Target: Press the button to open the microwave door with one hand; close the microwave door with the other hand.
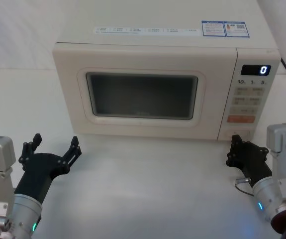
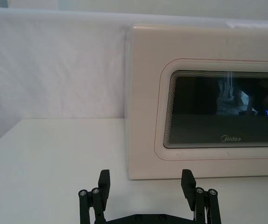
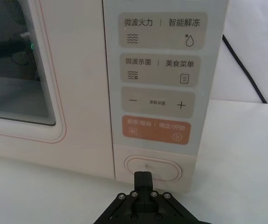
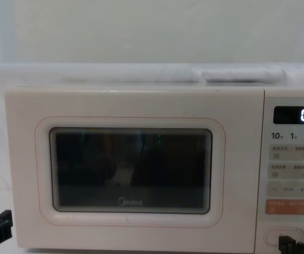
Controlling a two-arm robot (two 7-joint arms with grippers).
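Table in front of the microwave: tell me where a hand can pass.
Bare table runs between the left gripper and right gripper, below the shut microwave door. More lies left of the microwave. It is crowded at the button, where the right gripper sits close.

A white table (image 1: 147, 179) carries the microwave (image 1: 152, 89); a dark cable (image 3: 245, 70), apparently, trails behind.
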